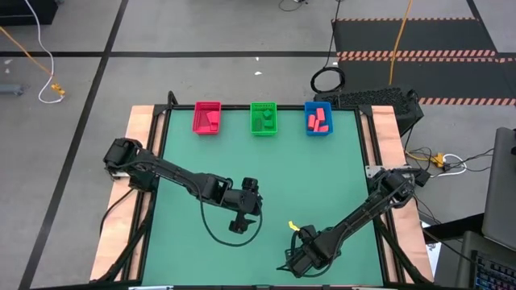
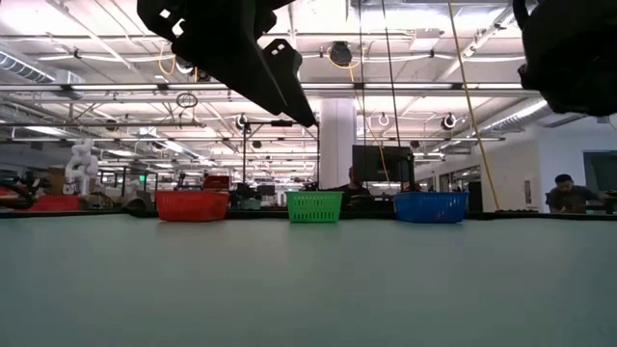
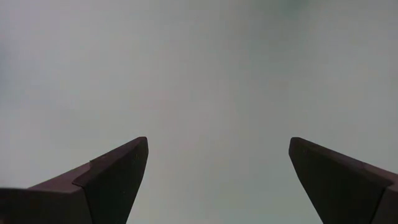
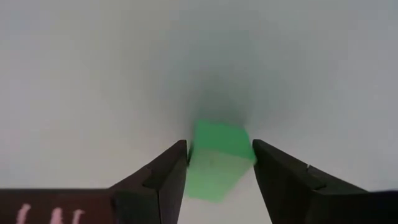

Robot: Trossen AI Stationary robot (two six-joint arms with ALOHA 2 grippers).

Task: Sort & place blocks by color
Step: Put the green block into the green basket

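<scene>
A small green block [image 4: 217, 163] sits between the fingers of my right gripper [image 4: 219, 149], which is shut on it above the table's near right part [image 1: 295, 259]. My left gripper [image 3: 217, 146] hangs open over bare green table near the middle [image 1: 240, 219], with nothing between its fingers. At the far edge stand a red bin [image 1: 208, 118], a green bin [image 1: 263, 118] and a blue bin [image 1: 318, 119]. Red blocks [image 1: 211, 121] lie in the red bin, green ones [image 1: 262, 122] in the green bin, and red ones [image 1: 320, 122] in the blue bin. My right gripper pinches the green block by two opposite sides [image 4: 194, 157] between its two fingers. The fingers come from above, pointing steeply down. The block is lifted clear of the table, and its shadow falls on the surface beneath it.
The three bins stand in a row along the far edge, seen level in the low view as red [image 2: 192, 205], green [image 2: 314, 206] and blue [image 2: 430, 206]. The green table surface [image 1: 266, 173] between the arms and the bins is bare. Wooden rails [image 1: 143, 129] border the table's sides.
</scene>
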